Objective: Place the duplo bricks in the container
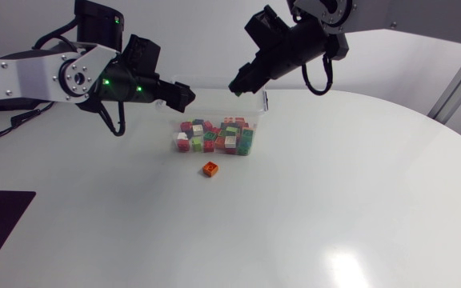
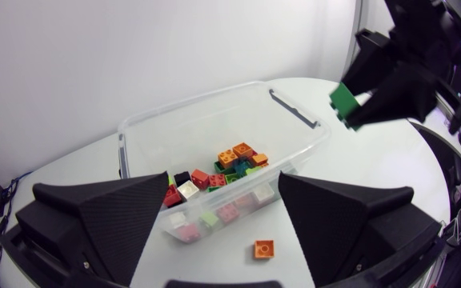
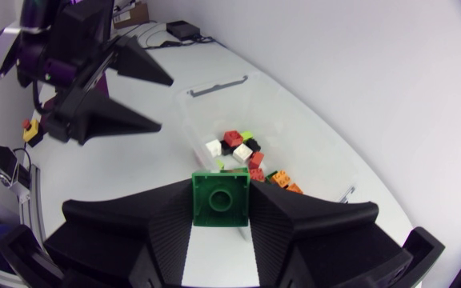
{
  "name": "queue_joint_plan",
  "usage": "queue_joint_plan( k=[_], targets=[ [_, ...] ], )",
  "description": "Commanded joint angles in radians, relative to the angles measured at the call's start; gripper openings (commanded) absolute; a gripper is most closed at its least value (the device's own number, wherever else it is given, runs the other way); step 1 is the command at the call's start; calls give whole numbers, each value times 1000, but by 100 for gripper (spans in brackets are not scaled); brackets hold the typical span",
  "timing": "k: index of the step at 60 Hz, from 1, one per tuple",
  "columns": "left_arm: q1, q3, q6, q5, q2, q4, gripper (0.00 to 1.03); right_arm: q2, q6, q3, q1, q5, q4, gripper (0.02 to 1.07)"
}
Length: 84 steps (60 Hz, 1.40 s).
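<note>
Brick (image 3: pixel 221 202), green, clamped in my right gripper (image 1: pixel 237 84), hangs over container (image 2: pixel 190 104) rim; left gripper (image 1: pixel 189 95) gapes empty beside that rim.

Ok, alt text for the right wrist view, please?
The right gripper is shut on a green duplo brick. Ahead of it stands the clear container with coloured bricks heaped inside. The left gripper hangs open beside the container.

Lowest bricks (image 2: pixel 214 216) — blurred behind the container's (image 2: pixel 184 126) clear near wall
</note>
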Motion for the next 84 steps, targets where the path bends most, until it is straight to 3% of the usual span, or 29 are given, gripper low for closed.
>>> queue_joint_plan(
  k=[1,27,37,47,50,56,59,78,84],
  targets=[
    [-19,-71,8,-6,-52,-21,97,53,51,50,-4,-5,24,26],
    [-96,-332,41,-10,-147,-32,96,212,165,153,-27,9,202,26],
    [-128,-384,41,-33,-83,34,96,277,192,188,-39,23,259,26],
    [-147,-338,44,-69,42,66,96,329,209,219,-37,41,285,27],
    [-156,-321,44,-85,78,79,96,336,212,225,-36,46,286,37],
    [-162,-278,42,-92,154,95,96,344,215,228,-31,72,288,83],
    [-162,-261,39,-93,184,106,96,339,217,225,-30,78,288,102],
    [-145,-140,28,-124,341,146,96,139,217,20,-27,101,368,103],
    [-142,-111,27,-125,374,148,91,57,215,-71,-33,101,394,103]
  ],
)
